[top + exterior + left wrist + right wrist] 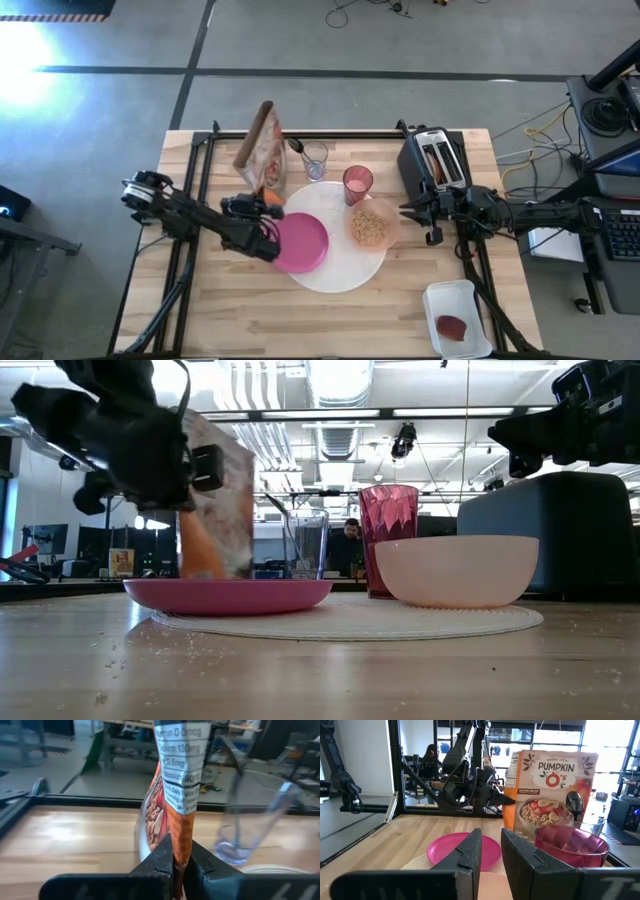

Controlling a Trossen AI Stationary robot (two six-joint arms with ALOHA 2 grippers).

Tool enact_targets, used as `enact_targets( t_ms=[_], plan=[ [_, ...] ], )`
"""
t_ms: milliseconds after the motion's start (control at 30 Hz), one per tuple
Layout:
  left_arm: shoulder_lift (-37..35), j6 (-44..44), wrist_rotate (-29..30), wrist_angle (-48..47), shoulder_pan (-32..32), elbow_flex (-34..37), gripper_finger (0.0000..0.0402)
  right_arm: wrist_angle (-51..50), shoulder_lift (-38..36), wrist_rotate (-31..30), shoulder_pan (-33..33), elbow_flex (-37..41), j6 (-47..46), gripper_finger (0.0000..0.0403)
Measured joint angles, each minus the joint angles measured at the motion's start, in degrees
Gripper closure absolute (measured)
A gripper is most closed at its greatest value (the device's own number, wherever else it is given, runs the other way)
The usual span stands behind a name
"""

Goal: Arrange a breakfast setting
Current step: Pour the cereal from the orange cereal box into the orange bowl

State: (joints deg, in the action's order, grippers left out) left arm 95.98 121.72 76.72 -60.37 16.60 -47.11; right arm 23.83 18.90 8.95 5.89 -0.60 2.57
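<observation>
A toaster (437, 158) stands far right; a white tray (458, 320) lies near right. On the white mat (345, 272) sit magenta plate (302, 243), peach bowl (372, 226) and pink cup (357, 184). The left gripper (178, 862) pinches the orange cereal box (176, 795) edge beside the clear glass (315, 159). The right gripper (491, 850) hangs slightly parted, holding nothing.

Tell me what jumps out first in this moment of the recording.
The left gripper, jaws shut on the edge of the orange cereal box, stands over the magenta plate on the large white round mat. The peach bowl, filled with cereal, sits at the mat's right beside the translucent pink cup.
</observation>
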Motion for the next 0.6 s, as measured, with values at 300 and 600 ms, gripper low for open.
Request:
enact_targets(
  t_ms=[300,600],
  plan=[
    [-1.9,8.0,-7.6,-14.6,-1.4,0.0,0.0401,0.0,0.0,0.0,0.0,0.0,0.0,0.0339],
    [-5.4,9.9,-16.6,-24.9,-7.3,0.0,0.0401,0.0,0.0,0.0,0.0,0.0,0.0,0.0339]
  ],
)
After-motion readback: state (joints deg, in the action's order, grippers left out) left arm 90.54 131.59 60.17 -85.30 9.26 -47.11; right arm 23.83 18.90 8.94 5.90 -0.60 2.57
